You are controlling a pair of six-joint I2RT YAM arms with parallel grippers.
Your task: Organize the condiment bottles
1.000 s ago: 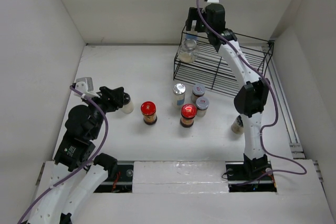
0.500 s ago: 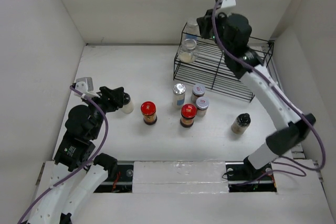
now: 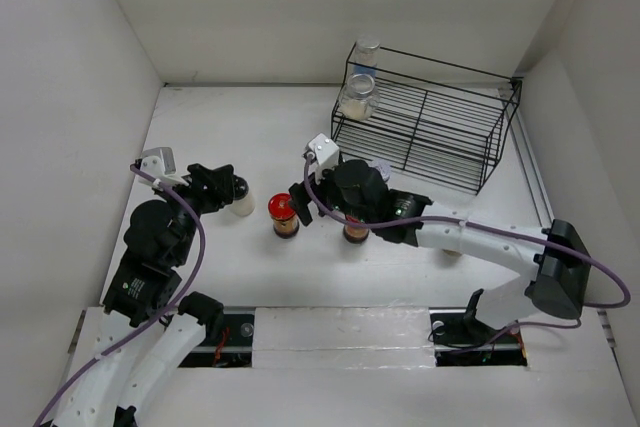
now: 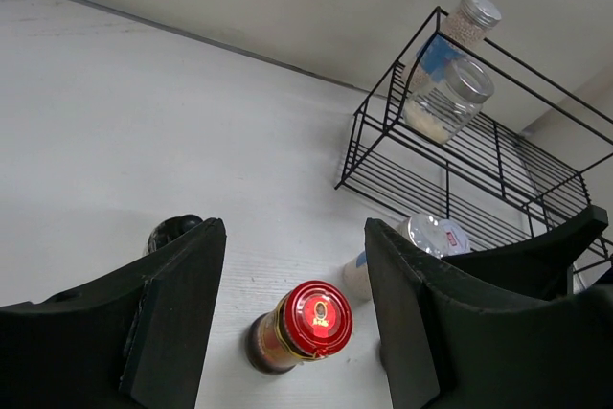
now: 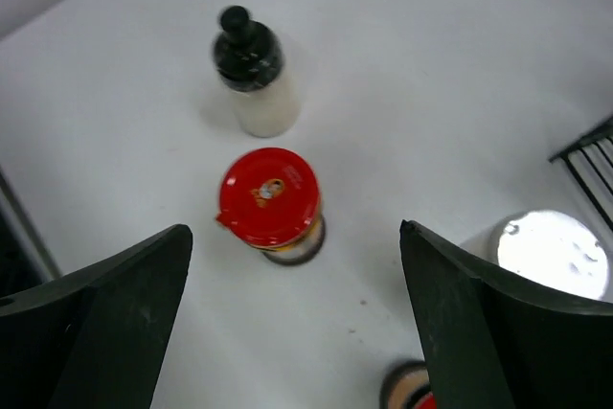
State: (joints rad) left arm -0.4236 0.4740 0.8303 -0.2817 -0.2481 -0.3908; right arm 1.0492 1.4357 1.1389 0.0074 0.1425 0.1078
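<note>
A red-lidded jar stands mid-table; it also shows in the left wrist view and the right wrist view. My right gripper hovers open just right of it, empty. My left gripper is open and empty, above a black-lidded pale jar. A second red-lidded jar is mostly hidden under my right arm. A silver-lidded jar stands to the right. Two pale jars sit in the rack.
The black wire rack stands at the back right by the wall, also in the left wrist view. My right arm stretches low across the table's middle from the right, covering more jars. White walls close in the table on three sides.
My right arm has swung from the top of the rack down to the middle of the table, beside the red-lidded jar. The left arm has not moved.
</note>
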